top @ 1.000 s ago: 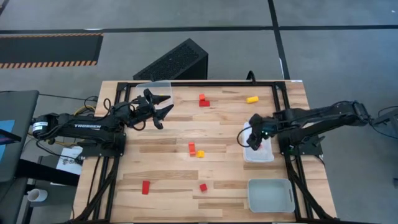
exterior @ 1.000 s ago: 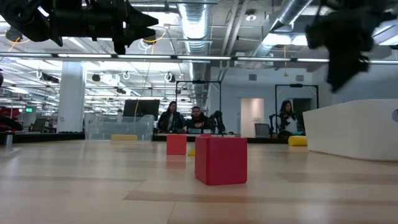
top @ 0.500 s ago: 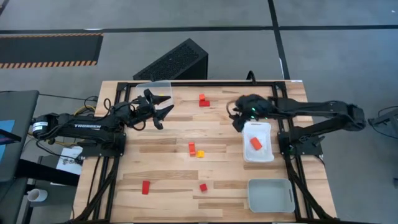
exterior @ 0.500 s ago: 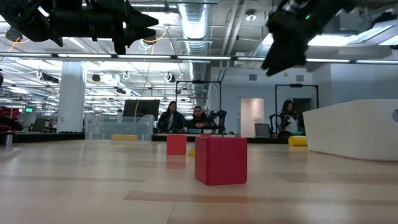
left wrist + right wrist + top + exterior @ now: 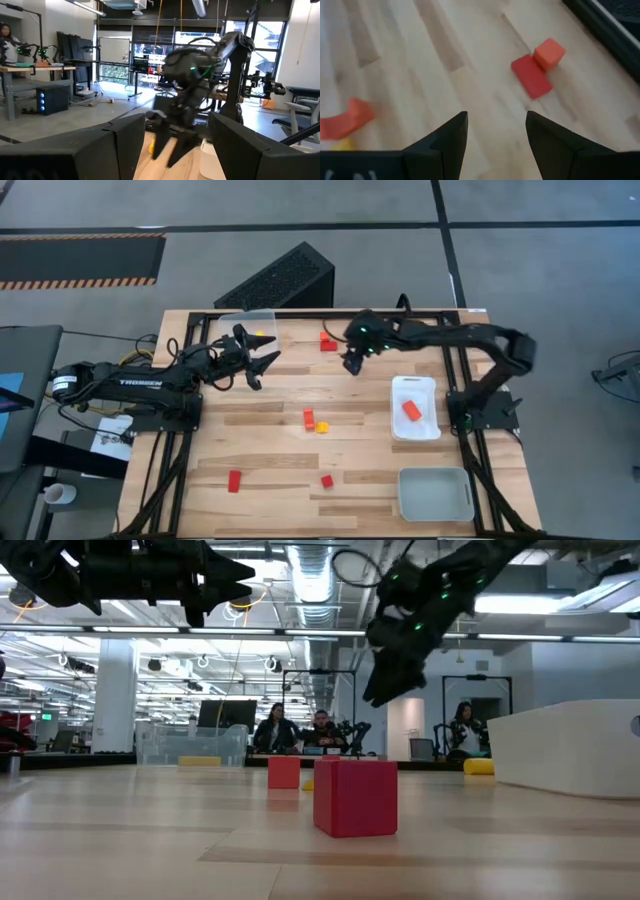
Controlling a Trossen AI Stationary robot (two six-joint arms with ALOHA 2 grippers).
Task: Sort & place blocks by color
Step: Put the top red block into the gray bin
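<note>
Small blocks lie flat on the wooden table: a red bar touching an orange cube (image 5: 326, 340) near the far edge, an orange block (image 5: 309, 419) beside a yellow one (image 5: 322, 427) mid-table, and two red blocks (image 5: 234, 480) (image 5: 326, 480) near the front. One orange block (image 5: 411, 409) lies in the white tray (image 5: 415, 432). A yellow block (image 5: 259, 333) sits in the clear tray (image 5: 232, 323). My right gripper (image 5: 350, 363) hovers open just right of the red-orange pair, seen in its wrist view (image 5: 497, 117) with the red bar (image 5: 532, 76) ahead. My left gripper (image 5: 265, 360) waits open, raised, at far left.
An empty grey tray (image 5: 435, 493) stands at the near right corner. A black ribbed box (image 5: 280, 280) lies beyond the far edge. The right arm (image 5: 450, 338) stretches across the far right of the table. People sit in the room behind (image 5: 300, 730).
My right gripper has left the white tray, swinging toward the far edge and then left across the table to beside the red-orange pair. The orange block it was covering now lies exposed in the white tray. My left arm has kept still.
</note>
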